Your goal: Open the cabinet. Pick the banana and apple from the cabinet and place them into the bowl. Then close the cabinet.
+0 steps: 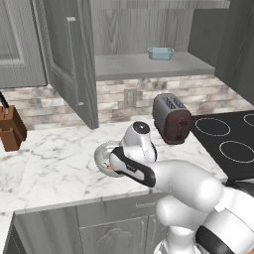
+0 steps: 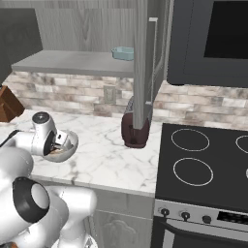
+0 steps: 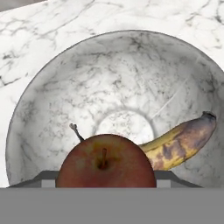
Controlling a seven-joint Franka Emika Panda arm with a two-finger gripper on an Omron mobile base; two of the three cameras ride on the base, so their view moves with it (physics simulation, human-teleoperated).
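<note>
The dark red apple sits between my fingertips, just above the inside of the mottled grey-white bowl, and my gripper is shut on it. A spotted yellow banana lies in the bowl to the right of the apple. On the marble counter, the bowl stands under my hand, and the gripper reaches down into it. The cabinet stands open, its left door and right door swung out toward me.
A small light-blue dish rests on the cabinet shelf. A dark red toaster stands right of the bowl, beside the black stove. A knife block is at the left, a microwave above the stove.
</note>
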